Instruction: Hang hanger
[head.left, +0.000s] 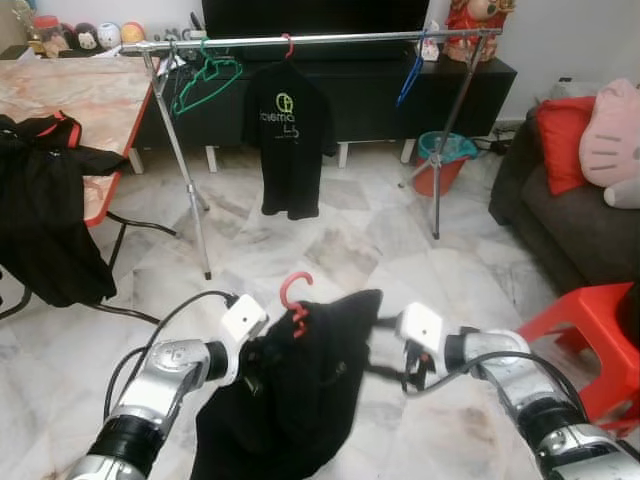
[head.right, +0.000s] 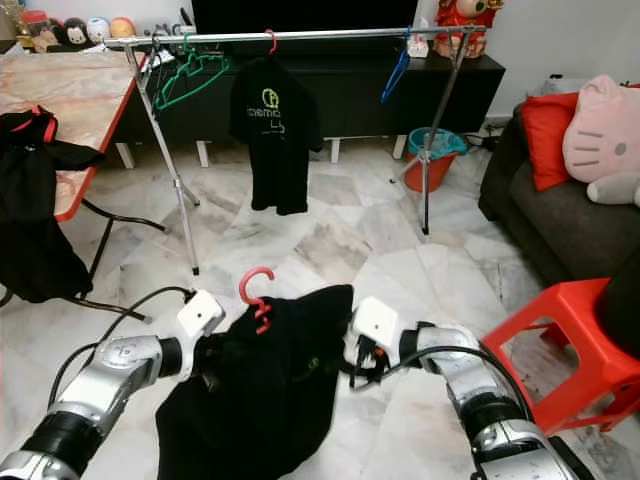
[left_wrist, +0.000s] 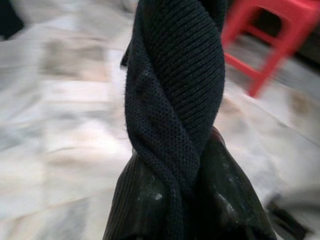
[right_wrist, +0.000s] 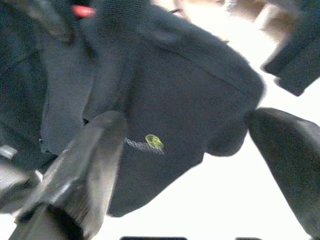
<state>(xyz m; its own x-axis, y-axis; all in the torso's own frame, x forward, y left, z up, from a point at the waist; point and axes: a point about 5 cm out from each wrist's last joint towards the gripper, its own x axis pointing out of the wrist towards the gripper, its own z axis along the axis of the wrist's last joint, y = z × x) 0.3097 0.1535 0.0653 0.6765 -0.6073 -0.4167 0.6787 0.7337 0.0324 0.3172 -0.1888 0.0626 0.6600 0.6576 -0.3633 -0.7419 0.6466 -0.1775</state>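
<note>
Red plastic, the hanger (head.left: 294, 298) carries a black shirt (head.left: 300, 400) low and well short of the clothes rail (head.left: 320, 40). Left gripper (head.left: 250, 372) is clamped on twisted shirt cloth to bear it; right gripper (right_wrist: 185, 165), fingers apart, waits beside.

Marble floor (head.left: 330, 250); clothes rack (head.left: 300, 40), red stool (head.left: 585, 330), red bucket with a teal liner (head.left: 445, 150)

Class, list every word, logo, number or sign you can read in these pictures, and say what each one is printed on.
Black T-shirt hanging on the clothes rail: a yellow-green round logo above a line of pale lettering and a second short line; both lines are too small to read.
Black shirt on the red hanger: a small yellow emblem with blurred pale lettering beside it, unreadable.
No other text is legible.
</note>
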